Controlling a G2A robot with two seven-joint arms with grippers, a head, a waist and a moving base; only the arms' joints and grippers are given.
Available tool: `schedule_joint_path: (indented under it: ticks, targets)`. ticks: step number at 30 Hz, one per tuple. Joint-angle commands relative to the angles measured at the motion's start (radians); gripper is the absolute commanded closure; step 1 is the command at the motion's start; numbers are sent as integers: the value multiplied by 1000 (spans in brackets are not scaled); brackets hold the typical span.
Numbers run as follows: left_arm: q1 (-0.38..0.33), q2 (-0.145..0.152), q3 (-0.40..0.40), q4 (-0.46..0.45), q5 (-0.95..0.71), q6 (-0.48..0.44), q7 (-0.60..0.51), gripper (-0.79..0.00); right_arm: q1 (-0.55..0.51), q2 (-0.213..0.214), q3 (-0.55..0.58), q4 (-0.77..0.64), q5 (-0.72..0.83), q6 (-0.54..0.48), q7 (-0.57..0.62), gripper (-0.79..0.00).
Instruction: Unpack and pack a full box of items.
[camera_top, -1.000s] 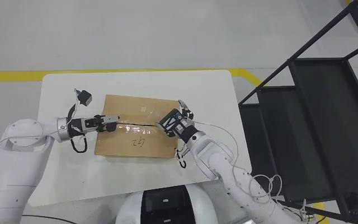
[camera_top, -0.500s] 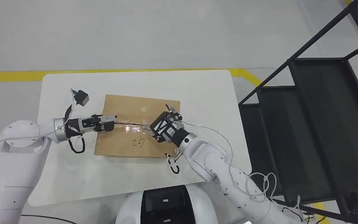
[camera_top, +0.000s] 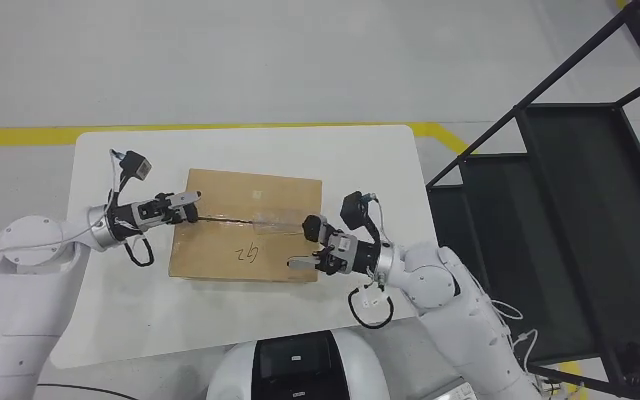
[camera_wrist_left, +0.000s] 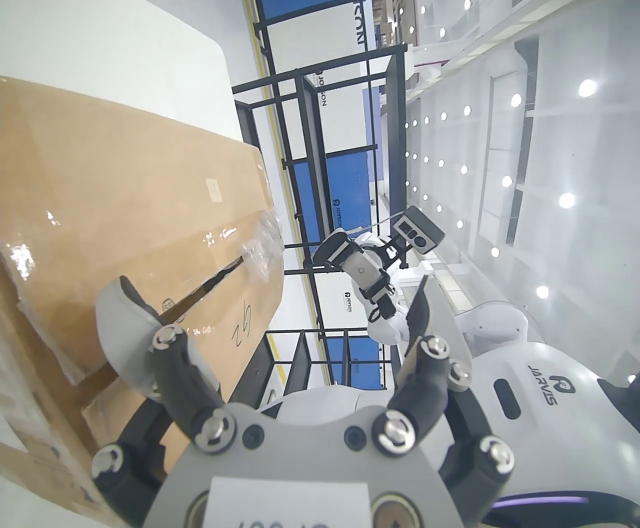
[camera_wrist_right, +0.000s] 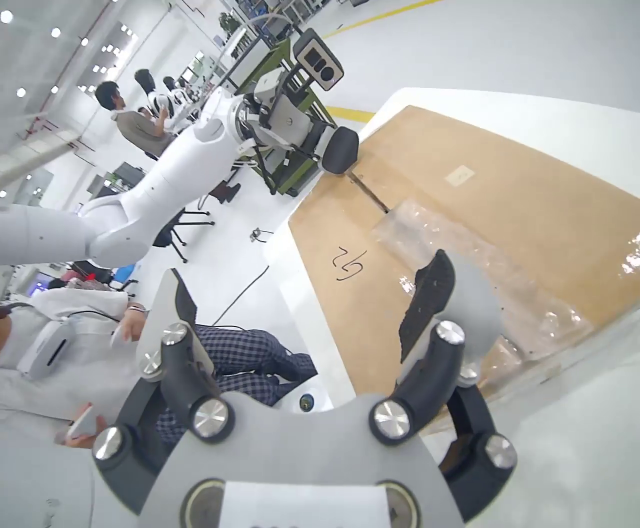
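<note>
1. Rows of ceiling lamps (camera_wrist_left: 566, 200) give bright, even light.
2. The white table (camera_top: 370, 160) looks almost washed out.
3. Clear tape (camera_wrist_right: 475, 240) on the box (camera_wrist_right: 500, 165) glints.
4. Wrist views bend straight lines near their edges.

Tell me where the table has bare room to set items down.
The widest bare patch of the table is the strip between the box and the near edge. The far right corner is free too. Crowded: the box's ends, with the left gripper at its left end and the right gripper at its near right corner.
</note>
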Motion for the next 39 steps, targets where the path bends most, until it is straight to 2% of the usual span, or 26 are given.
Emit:
schedule_joint_path:
  ticks: [1,4,14,21,31,39]
  targets:
    - [2,0,-2,0,6,-5,19,-785,-3,4,26,24,38,34,0,-785]
    - [5,-1,-1,-3,17,-8,34,-785,7,7,44,53,7,95,-27,-785]
    - [12,-1,-3,-4,31,-5,40,-785,76,-1,-14,166,-24,179,-86,-785]
    - [14,-1,-3,-6,38,-3,39,-785,101,-3,-49,172,-29,156,-110,-785]
    - [14,-1,-4,3,36,-2,34,-785,102,-1,-72,134,-70,192,-113,-785]
    - [9,-3,2,9,32,-3,33,-785,153,-10,-133,163,-53,204,-106,-785]
